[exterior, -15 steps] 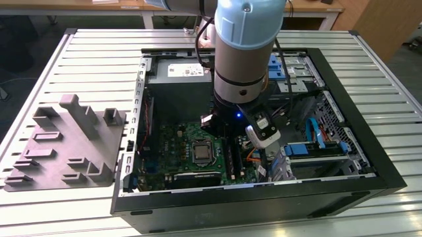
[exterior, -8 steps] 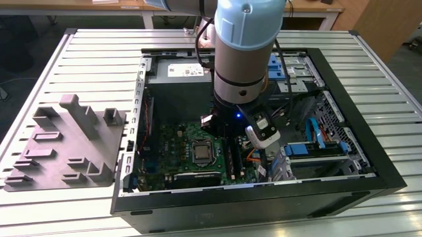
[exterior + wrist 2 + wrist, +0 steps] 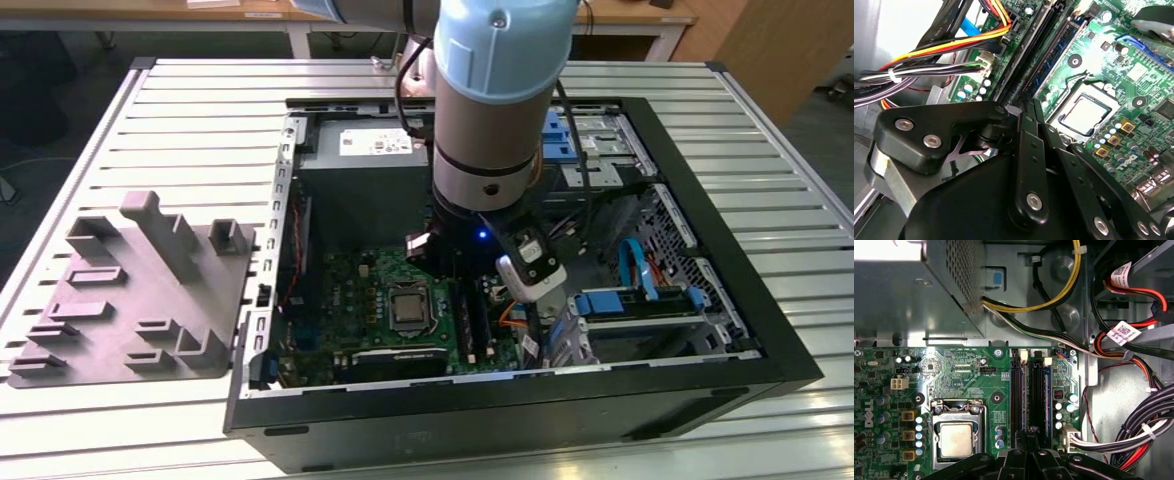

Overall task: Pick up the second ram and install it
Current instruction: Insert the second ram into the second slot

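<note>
While the black end effector [image 3: 1029,460] hangs low over the green motherboard [image 3: 969,385], we see the second ram [image 3: 1054,55], a slim dark-blue board strip, lying along the long black memory slots [image 3: 1026,390] beside the silver processor socket [image 3: 956,437]. We can tell that the fingers are together. Bundled coloured cables [image 3: 1134,435] crowd the black computer case [image 3: 747,330] on the slatted metal bench [image 3: 200,130].

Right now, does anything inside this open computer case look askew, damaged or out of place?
Nothing stands out. The pincer hangs over the memory slots, a dark-blue ram strip stands straight in one slot, and the cables are tied in bundles.
</note>
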### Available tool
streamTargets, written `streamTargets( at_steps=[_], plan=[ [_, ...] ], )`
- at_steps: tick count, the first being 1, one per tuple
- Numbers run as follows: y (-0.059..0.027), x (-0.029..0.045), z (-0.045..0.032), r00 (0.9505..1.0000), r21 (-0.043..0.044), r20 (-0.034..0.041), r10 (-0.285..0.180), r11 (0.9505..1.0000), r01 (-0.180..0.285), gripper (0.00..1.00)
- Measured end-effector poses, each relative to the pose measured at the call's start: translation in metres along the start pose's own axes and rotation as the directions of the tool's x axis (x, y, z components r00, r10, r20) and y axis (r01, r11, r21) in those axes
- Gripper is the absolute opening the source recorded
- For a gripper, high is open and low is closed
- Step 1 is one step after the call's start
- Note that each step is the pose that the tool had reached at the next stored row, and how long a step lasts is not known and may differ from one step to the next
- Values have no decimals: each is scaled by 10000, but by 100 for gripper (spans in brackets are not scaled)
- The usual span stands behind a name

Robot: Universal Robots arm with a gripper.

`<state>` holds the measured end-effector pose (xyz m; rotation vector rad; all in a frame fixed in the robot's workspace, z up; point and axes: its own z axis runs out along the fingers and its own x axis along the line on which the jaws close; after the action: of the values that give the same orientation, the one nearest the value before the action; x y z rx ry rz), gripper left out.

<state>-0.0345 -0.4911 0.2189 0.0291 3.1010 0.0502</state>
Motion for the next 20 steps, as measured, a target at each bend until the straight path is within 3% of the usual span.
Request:
streamTargets(
  at_steps=[7,11,20],
  plan=[
    [-1,-1,6,10000,-44,0,0,10000,0,11],
    [-1,0,9,10000,-165,6,6,9999,-5,11],
    [-1,0,9,10000,-174,5,5,9998,-5,11]
  ],
)
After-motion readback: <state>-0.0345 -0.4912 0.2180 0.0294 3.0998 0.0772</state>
